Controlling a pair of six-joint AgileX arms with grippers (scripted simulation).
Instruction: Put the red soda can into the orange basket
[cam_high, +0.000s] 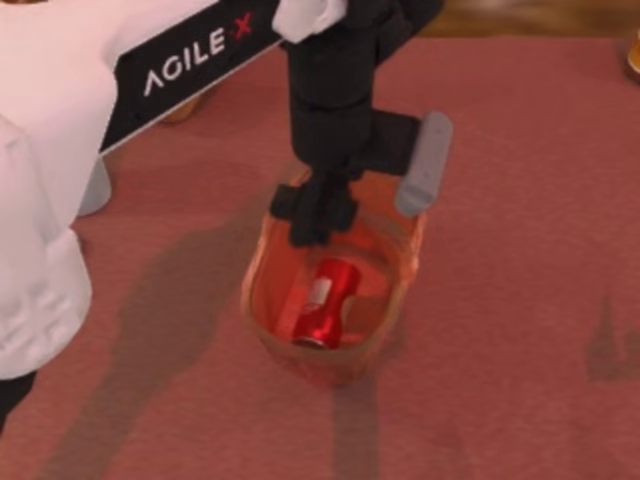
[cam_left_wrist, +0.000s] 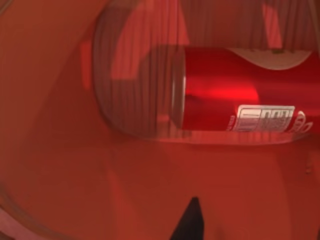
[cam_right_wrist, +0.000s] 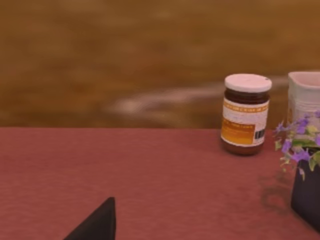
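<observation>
Here, the red soda can (cam_high: 327, 303) lies on its side on the floor of the orange basket (cam_high: 262, 310), which stands on the reddish tablecloth (cam_high: 500, 300) and serves as my landmark. My left gripper (cam_high: 318, 215) hangs over the far end of the basket, just above its rim and apart from the can; whether its fingers are open or shut I cannot tell. The white forearm of my left arm (cam_high: 60, 120) reaches in toward the basket from the upper left, and its black panel reads "AGILE X" in white letters with a red X.

In the left wrist view the can (cam_left_wrist: 240, 90) fills the upper part against the orange wall (cam_left_wrist: 60, 150). It shows a glossy red side, a white curved mark, and a small white panel with dark print too fine to read.

My right gripper (cam_right_wrist: 95, 225) shows only as a dark finger tip in its own wrist view, over the cloth. Farther off stand a brown jar (cam_right_wrist: 246, 114) with a white lid and an orange-and-white label bearing a barcode, a white container (cam_right_wrist: 304, 95), and purple flowers (cam_right_wrist: 300, 145) in a dark pot.
</observation>
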